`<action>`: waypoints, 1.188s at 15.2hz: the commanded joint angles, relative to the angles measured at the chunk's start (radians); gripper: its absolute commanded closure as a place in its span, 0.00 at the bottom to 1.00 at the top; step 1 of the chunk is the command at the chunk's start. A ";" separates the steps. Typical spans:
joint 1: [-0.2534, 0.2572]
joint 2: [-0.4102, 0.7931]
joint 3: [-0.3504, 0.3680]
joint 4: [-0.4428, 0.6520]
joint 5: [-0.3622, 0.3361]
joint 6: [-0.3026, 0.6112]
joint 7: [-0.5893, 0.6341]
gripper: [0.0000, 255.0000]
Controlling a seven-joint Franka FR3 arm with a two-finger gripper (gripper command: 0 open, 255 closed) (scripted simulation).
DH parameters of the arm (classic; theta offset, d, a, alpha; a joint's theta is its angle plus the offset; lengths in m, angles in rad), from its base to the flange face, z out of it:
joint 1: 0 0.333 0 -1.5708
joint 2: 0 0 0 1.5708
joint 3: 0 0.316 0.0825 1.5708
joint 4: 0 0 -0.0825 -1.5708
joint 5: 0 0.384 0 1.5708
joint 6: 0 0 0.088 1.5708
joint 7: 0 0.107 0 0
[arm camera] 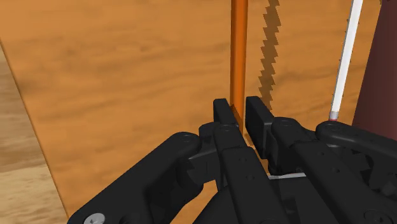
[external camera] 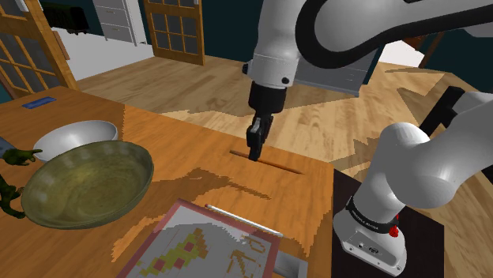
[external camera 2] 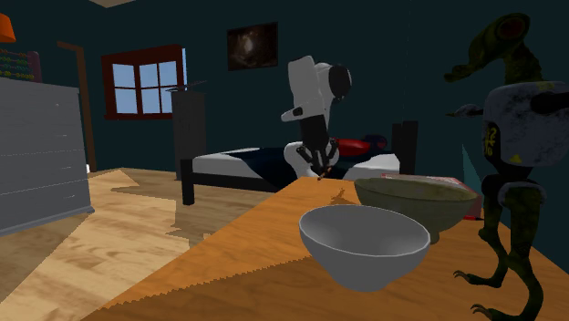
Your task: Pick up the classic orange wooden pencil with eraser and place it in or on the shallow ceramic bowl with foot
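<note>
The orange pencil [external camera: 276, 164] is held above the wooden table [external camera: 197, 166] near its far edge. My black gripper [external camera: 254, 152] stands straight down over one end of it. In the wrist view the two fingers press against both sides of the pencil [arm camera: 238, 57], which runs away from the gripper [arm camera: 239, 113] above the table top. A wide, shallow olive-green bowl [external camera: 87, 185] sits at the shoulder view's left, well apart from the gripper. In the second exterior view that bowl [external camera 2: 415, 199] is nearer the camera than the gripper [external camera 2: 320, 170].
A deeper white bowl [external camera: 75, 136] sits just behind the olive one. A thin white pencil [external camera: 245, 221] lies beside a framed pixel-pattern picture [external camera: 201, 249] near the front. A green dinosaur figure [external camera 2: 511, 137] stands by the bowls. The table's edge runs close past the orange pencil.
</note>
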 commanded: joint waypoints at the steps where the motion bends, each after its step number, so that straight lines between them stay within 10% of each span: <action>1: -0.001 -0.003 -0.003 0.025 -0.005 -0.028 0.008 1.00; 18: -0.012 -0.001 -0.032 0.251 -0.041 -0.247 0.058 1.00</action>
